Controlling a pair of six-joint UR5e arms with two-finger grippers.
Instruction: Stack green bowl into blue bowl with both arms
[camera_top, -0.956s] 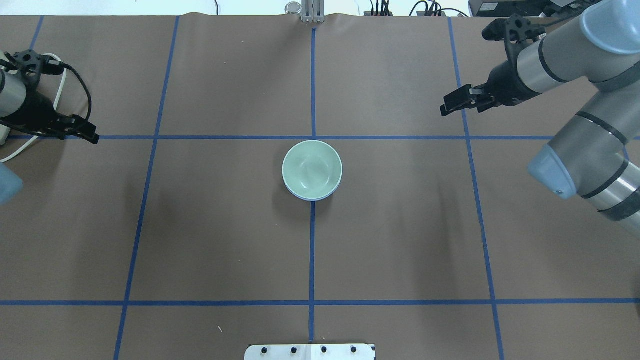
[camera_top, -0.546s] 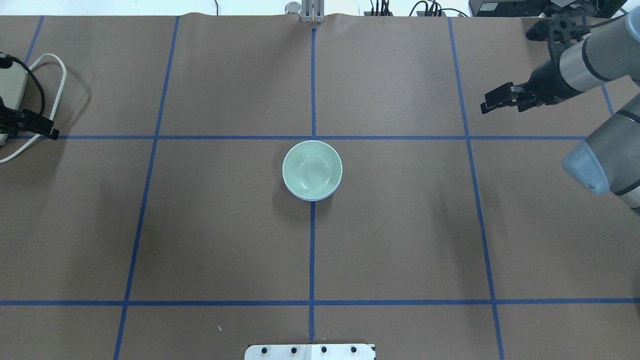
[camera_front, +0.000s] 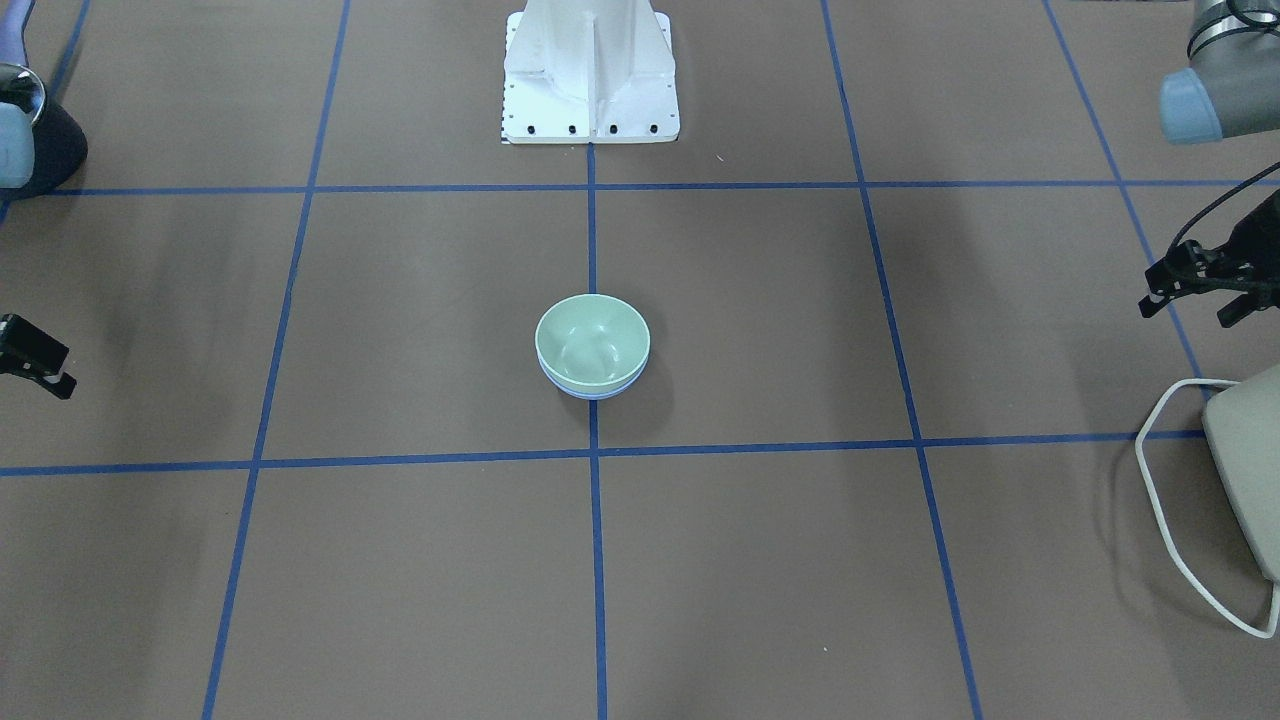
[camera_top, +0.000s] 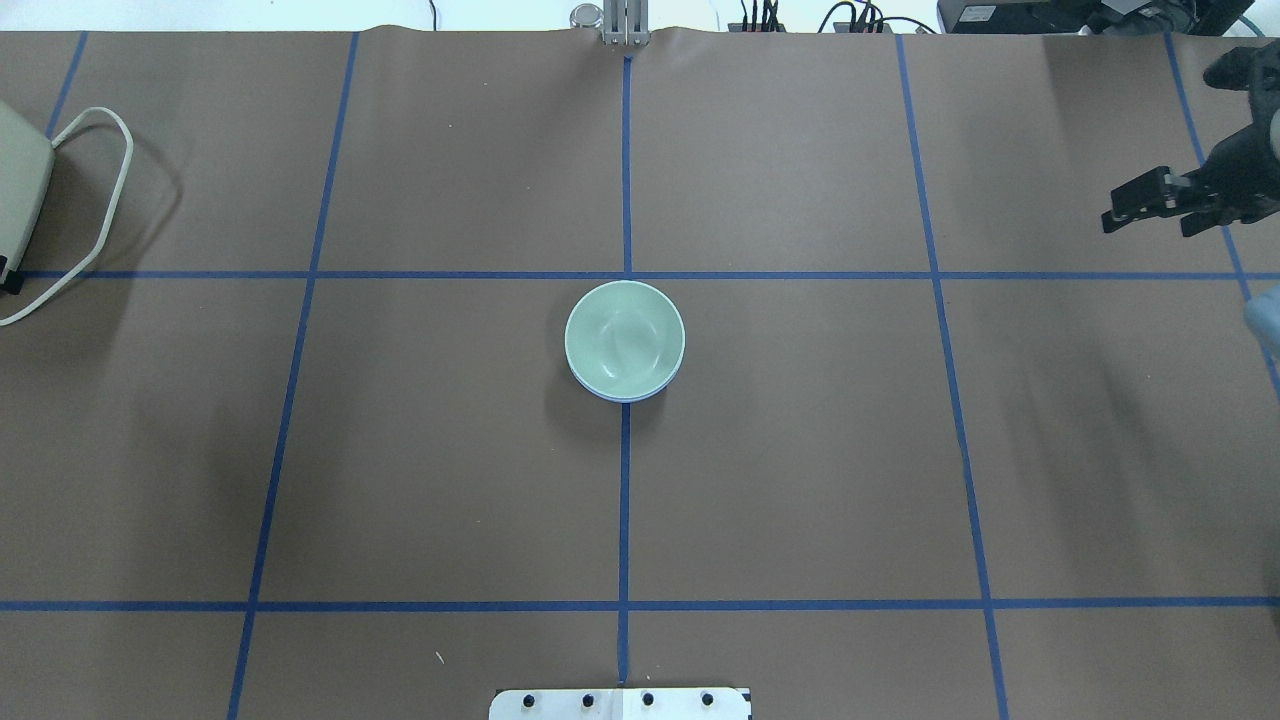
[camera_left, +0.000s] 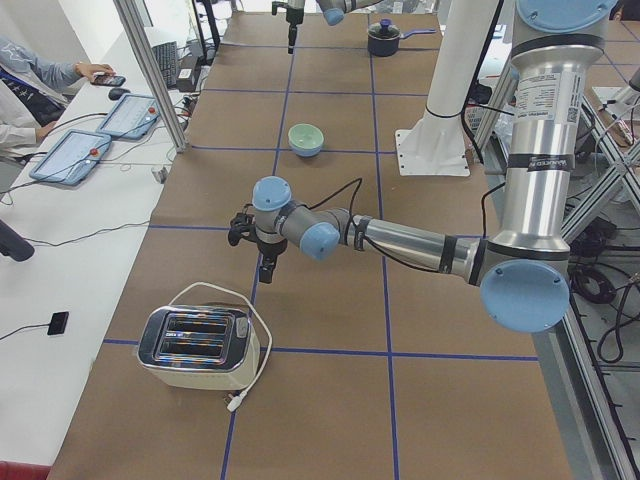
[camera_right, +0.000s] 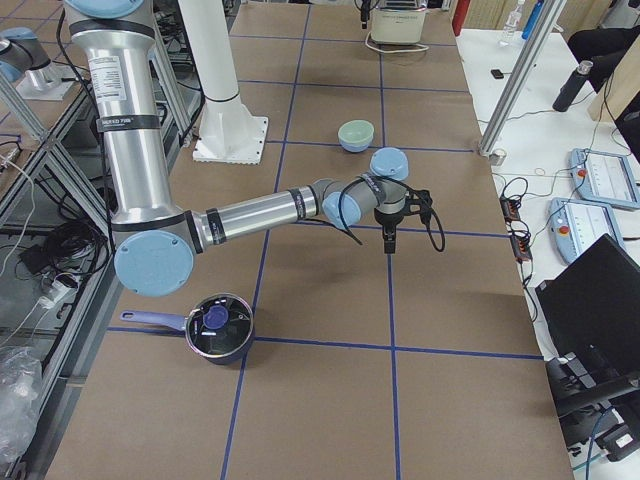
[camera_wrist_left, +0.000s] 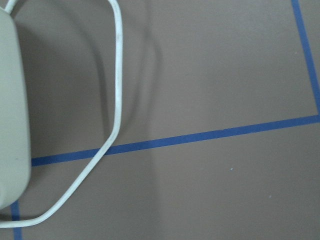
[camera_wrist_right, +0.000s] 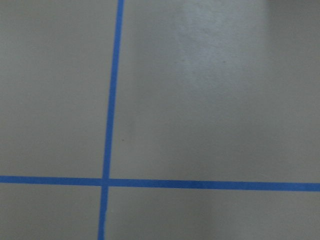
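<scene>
So the green bowl (camera_top: 622, 338) is nested in the blue bowl (camera_front: 592, 391), mid-frame; left hand (camera_front: 1192, 300) and right hand (camera_top: 1150, 215) have been pulled back to the edges, released and empty. Stacking looks done tbh.

Bare table (camera_top: 800, 450) lies open all round the green bowl (camera_top: 624, 338) nested in the blue bowl (camera_front: 592, 394) at the centre, while the toaster (camera_wrist_left: 12, 100) and its looped white cord (camera_wrist_left: 119, 75) crowd the robot's left end, a dark pan (camera_right: 218, 328) the right end, and the white pedestal (camera_front: 590, 80) the robot's edge.
</scene>
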